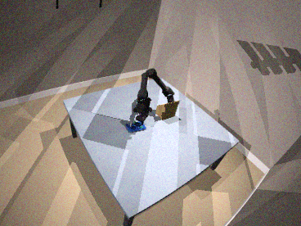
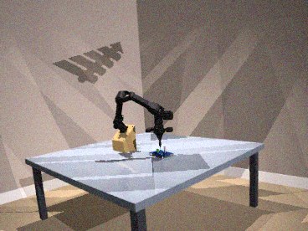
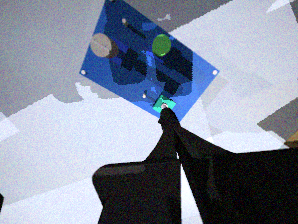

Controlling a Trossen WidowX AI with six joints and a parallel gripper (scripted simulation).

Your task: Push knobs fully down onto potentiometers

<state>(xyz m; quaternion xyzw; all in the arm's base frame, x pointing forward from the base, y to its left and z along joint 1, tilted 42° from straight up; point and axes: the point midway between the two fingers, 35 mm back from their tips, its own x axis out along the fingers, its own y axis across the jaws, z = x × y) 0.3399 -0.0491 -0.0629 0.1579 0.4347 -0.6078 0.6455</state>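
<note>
Overhead: flat blue rectangular circuit board [image 1: 135, 127] on grey patchwork worktop [image 1: 163, 164], under black arm. Side view: black gripper [image 2: 160, 142] just above board, tan wedge block [image 2: 124, 140] beside. Wrist: fingers pinched together, empty, tip over teal part [image 3: 164, 104]; beige round knob [image 3: 101, 45] and green round knob [image 3: 161, 45] apparently unpressed.

Slim matte-blk arm [image 2: 142, 101], tapered fingers

The top view looks steeply down from far off onto the whole table [image 1: 102, 155]; the exterior view stands level beside it, facing the wall; the wrist view peers close past the gripper [image 3: 168, 116] at the circuit board [image 3: 107, 75], seen in all three
</note>
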